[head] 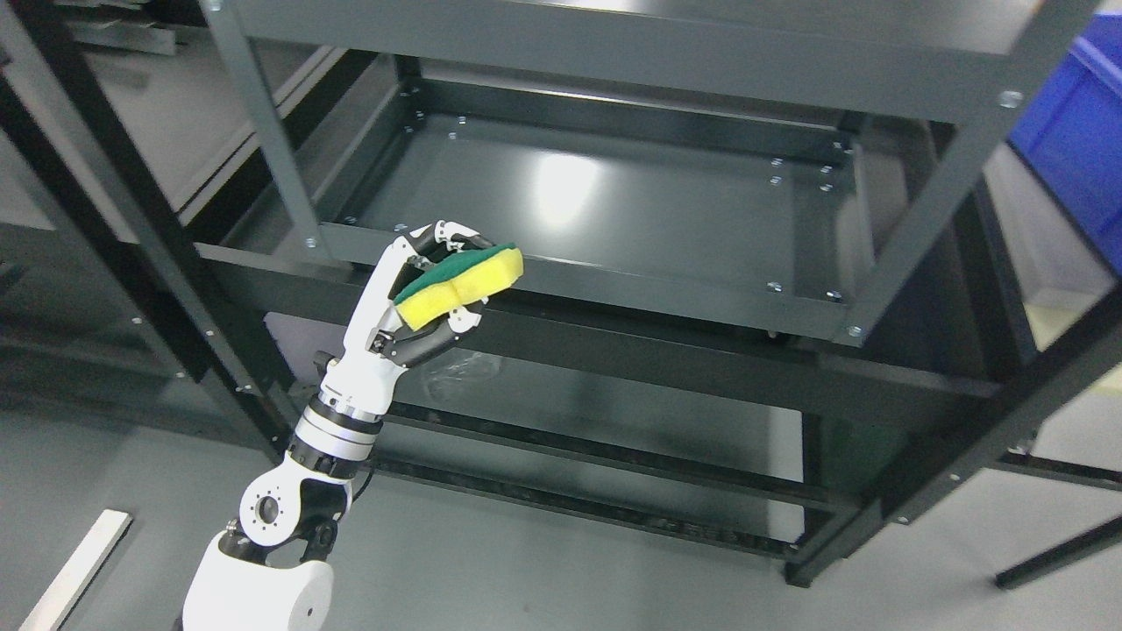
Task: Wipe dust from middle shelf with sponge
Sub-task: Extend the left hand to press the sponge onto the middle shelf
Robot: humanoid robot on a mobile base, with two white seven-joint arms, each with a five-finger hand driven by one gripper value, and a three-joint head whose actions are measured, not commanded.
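My left hand (431, 285) comes in from the lower left and is shut on a yellow sponge with a green scouring side (458, 285). It holds the sponge at the front left rim of the dark grey middle shelf (614, 206), just in front of and level with the shelf's front lip. The shelf tray is bare and shows a light glare near its centre. My right arm is out of view.
A grey upright post (263, 123) stands just left of the hand. The upper shelf (666, 44) overhangs the middle one. A lower shelf (614, 421) lies beneath. A blue bin (1074, 140) sits at the right. A white strip (74, 570) lies on the floor at the lower left.
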